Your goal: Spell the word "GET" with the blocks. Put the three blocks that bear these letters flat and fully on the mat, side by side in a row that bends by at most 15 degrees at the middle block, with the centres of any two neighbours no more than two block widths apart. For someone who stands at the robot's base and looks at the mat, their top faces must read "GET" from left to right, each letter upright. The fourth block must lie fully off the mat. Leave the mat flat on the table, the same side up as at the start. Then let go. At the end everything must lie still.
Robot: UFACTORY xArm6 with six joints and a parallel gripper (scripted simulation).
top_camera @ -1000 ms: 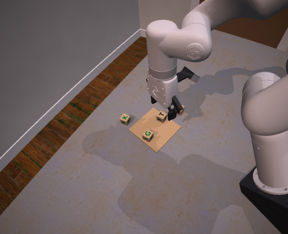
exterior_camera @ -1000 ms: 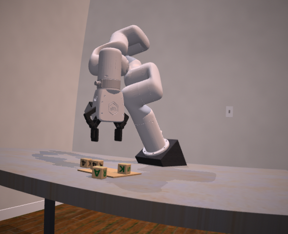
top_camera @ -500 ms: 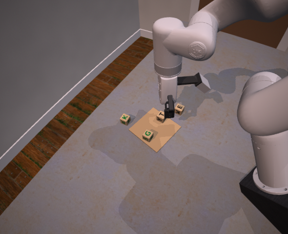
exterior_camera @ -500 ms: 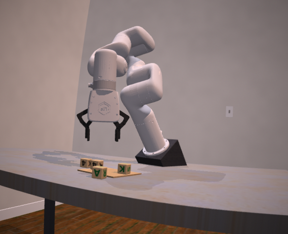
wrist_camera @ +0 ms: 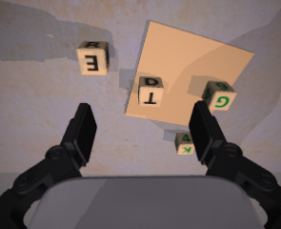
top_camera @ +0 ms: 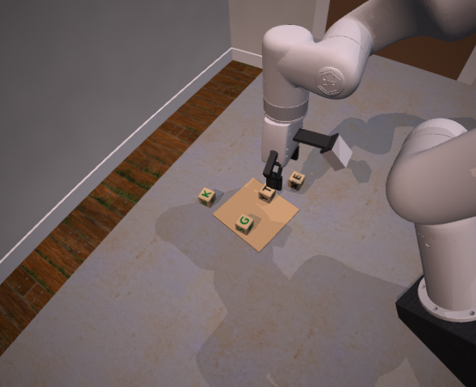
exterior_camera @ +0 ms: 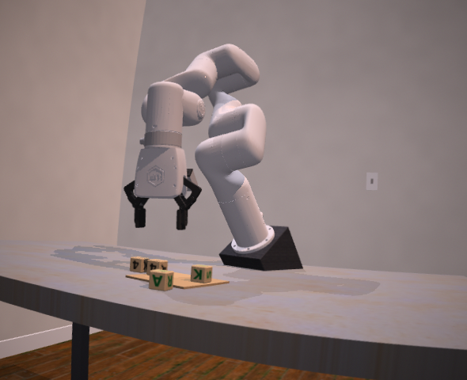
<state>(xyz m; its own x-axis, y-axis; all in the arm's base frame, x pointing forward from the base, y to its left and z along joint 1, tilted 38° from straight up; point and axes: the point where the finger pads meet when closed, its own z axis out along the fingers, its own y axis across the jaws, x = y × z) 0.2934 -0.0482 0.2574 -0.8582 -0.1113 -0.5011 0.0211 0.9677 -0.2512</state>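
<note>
My gripper (top_camera: pixel 275 186) (exterior_camera: pixel 160 227) (wrist_camera: pixel 142 114) is open and empty, high above the blocks, its fingers wide apart. The tan mat (top_camera: pixel 226 212) (exterior_camera: pixel 184 285) (wrist_camera: pixel 178 45) lies flat. The G block (top_camera: pixel 244 223) (exterior_camera: pixel 201 273) (wrist_camera: pixel 221 99) is on it near one edge. The T block (top_camera: pixel 266 193) (exterior_camera: pixel 157 266) (wrist_camera: pixel 150 92) is on it near another edge, with a gap wider than a block between them. The E block (top_camera: pixel 296 180) (exterior_camera: pixel 136 264) (wrist_camera: pixel 92 59) stands off the mat, beyond T. The tops of E and T look upside down in the wrist view.
The K block (top_camera: pixel 206 197) (exterior_camera: pixel 161 279) (wrist_camera: pixel 185 144) stands off the mat on the table (top_camera: pixel 146 300) (exterior_camera: pixel 307 319), on the side away from the robot's base. The black base mount (top_camera: pixel 434 329) (exterior_camera: pixel 262 260) stands at the opposite side. The arm reaches over the table.
</note>
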